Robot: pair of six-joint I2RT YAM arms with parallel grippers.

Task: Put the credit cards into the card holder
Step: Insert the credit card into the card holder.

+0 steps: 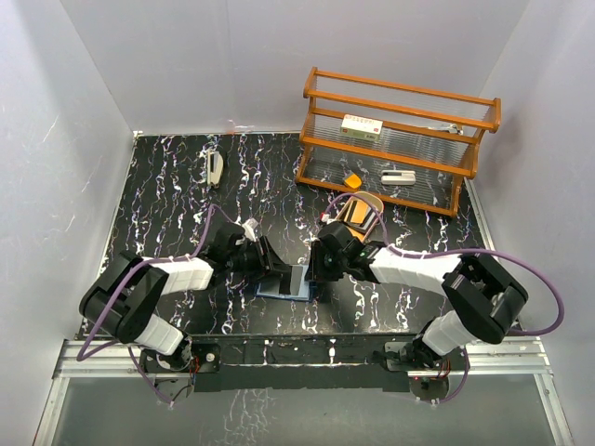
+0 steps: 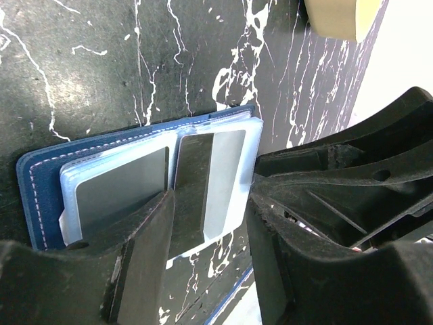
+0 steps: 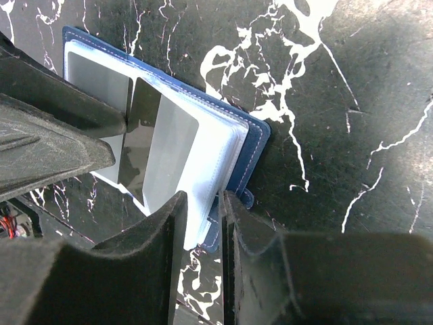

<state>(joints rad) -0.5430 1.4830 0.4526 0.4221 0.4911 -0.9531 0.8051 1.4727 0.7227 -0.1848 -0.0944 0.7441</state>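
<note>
- Near the middle of the worktop (image 1: pixel 167 218), the left pincer (image 2: pixel 206 220) has a finger either side of one credit card (image 2: pixel 211 169). It isn't gripping the card yet, which looks to lie in one of the sleeves.
- Dead centre lies the card holder (image 2: pixel 40 183), just the one, flat and open between the two arms. The grey panel in its left pocket might be a second card, can't tell.
- The right pincer (image 3: pixel 203 203) is all but closed, pinching the holder's edge.
- What could go wrong: the card may snag in the sleeve instead of sliding further in. Pushing then would buckle the plastic or drag the holder out of that pinch.
- Further right there's one tray (image 1: pixel 372 199) with at least one orange card (image 1: pixel 355 214), and one wooden rack (image 1: pixel 400 104) behind it.
</note>
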